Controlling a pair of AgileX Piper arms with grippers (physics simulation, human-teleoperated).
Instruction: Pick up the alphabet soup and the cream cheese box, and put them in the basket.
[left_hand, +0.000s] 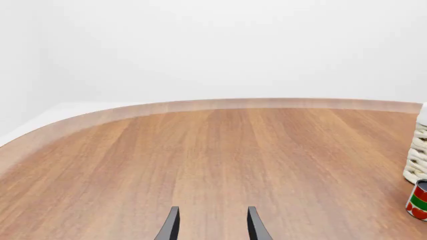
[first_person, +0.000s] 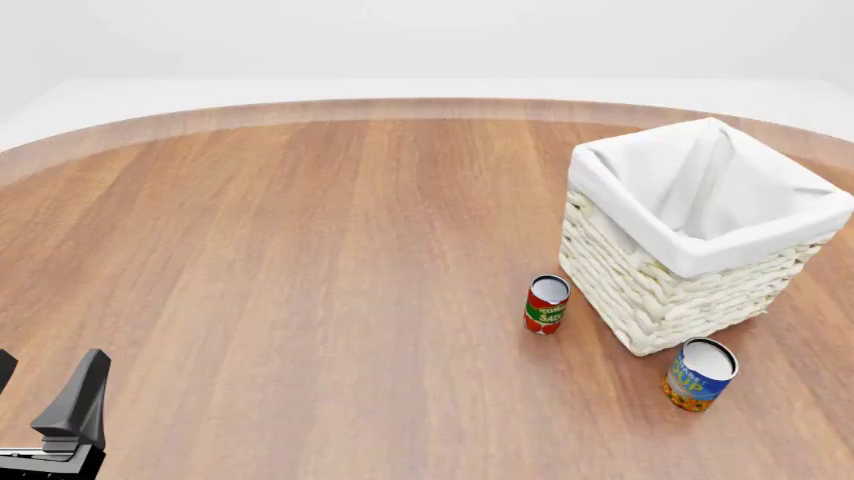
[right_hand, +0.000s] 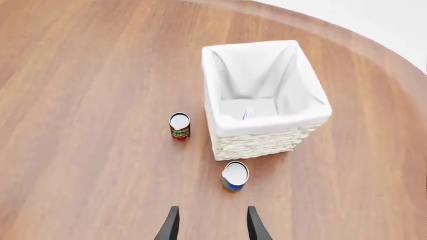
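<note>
Alphabet soup: standing upright near the table's right edge, touching nothing, just beside the basket's near corner. Cream cheese box: possibly showing faintly inside basket. Right gripper: hanging spread and empty short of the soup, lining up. Left gripper: idling open.

Left end effector: two dark fingers spread apart, nothing between them, tips aimed forward and slightly down, low over the worktop. In the front view the left end effector sits at the bottom-left corner, one dark finger angled upward, most of the arm cut off. Right end effector: fingers parted, empty, held high and looking steeply down. Right arm not seen in front view.
</note>
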